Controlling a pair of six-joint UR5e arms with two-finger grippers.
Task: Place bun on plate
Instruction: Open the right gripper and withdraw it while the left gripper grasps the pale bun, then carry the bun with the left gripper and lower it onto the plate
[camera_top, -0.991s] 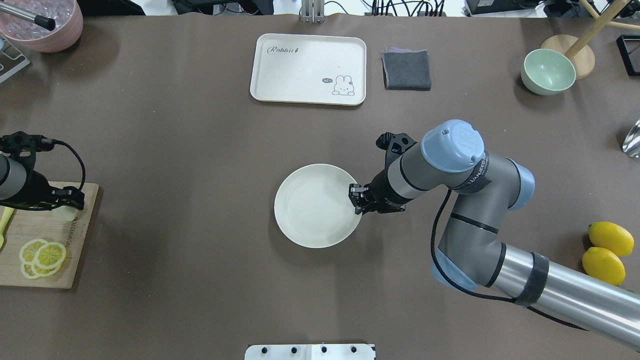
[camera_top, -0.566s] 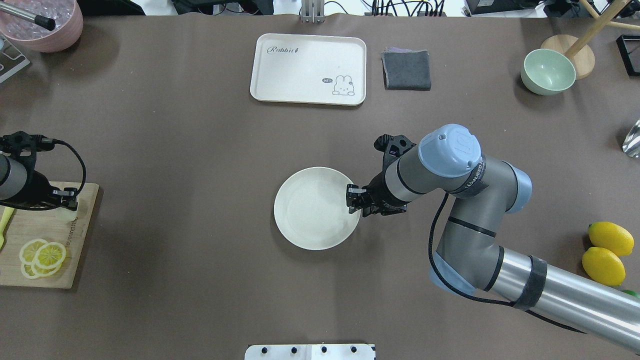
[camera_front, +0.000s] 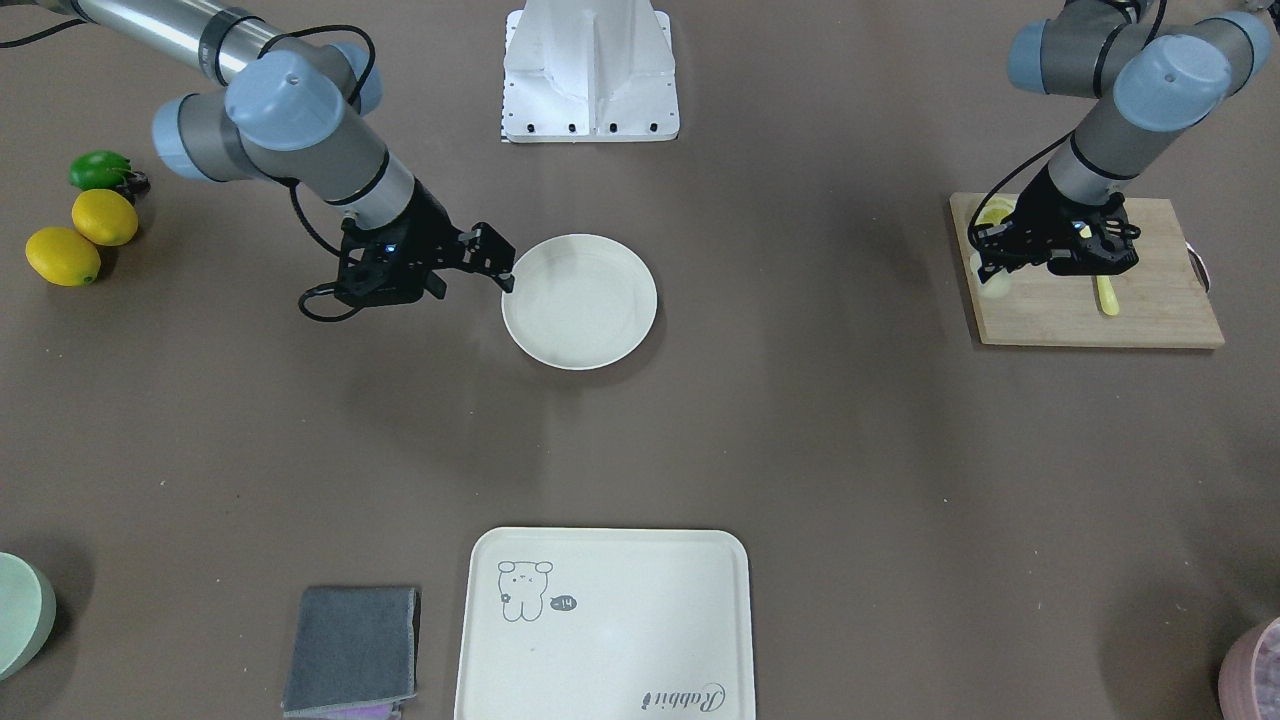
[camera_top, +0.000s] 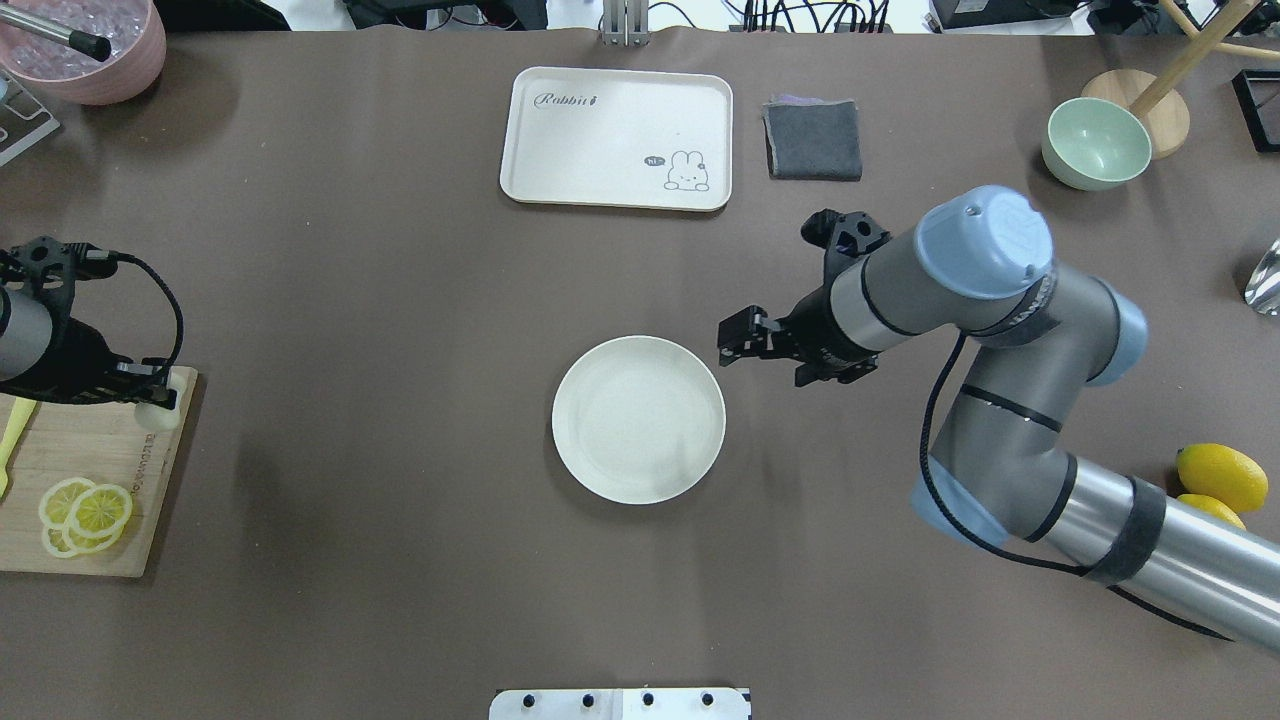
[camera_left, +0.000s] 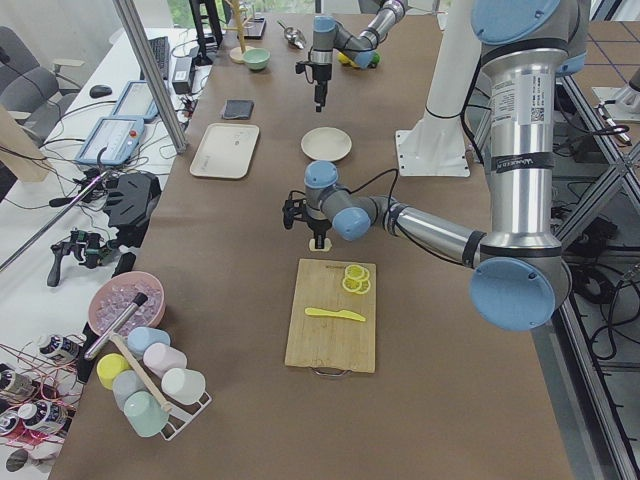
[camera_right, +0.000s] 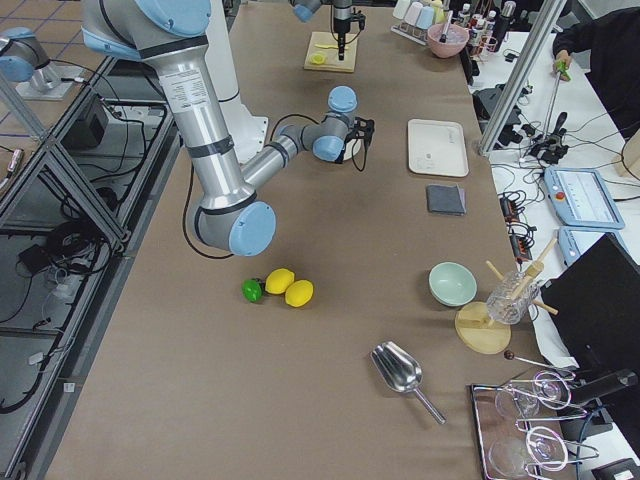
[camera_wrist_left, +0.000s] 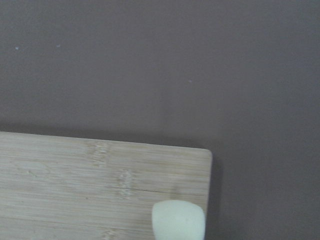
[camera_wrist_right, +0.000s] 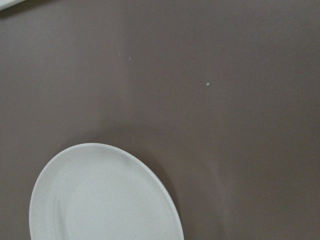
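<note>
The bun (camera_top: 162, 412) is a small pale lump at the cutting board's (camera_top: 90, 465) corner, and my left gripper (camera_top: 158, 392) is shut on it. In the left wrist view the bun (camera_wrist_left: 178, 220) hangs just over the board's corner (camera_wrist_left: 100, 185); the fingers are out of frame. The round cream plate (camera_top: 638, 420) lies bare at mid-table. My right gripper (camera_top: 733, 343) hovers open beside the plate's far right rim, apart from it and holding nothing. From the front, the right gripper (camera_front: 502, 262) is at the plate's (camera_front: 580, 302) edge, and the bun (camera_front: 994, 284) sits under the left gripper (camera_front: 1000, 264).
Lemon slices (camera_top: 85, 510) and a yellow knife (camera_top: 10, 440) lie on the board. At the far side are a rabbit tray (camera_top: 617, 138), a grey cloth (camera_top: 813, 139), a green bowl (camera_top: 1096, 143) and a pink bowl (camera_top: 95, 50). Whole lemons (camera_top: 1220, 478) sit at the right edge.
My right gripper has let go of the plate's rim and drawn back up and to the right. My left gripper has closed on the bun at the board's corner and risen a little.
</note>
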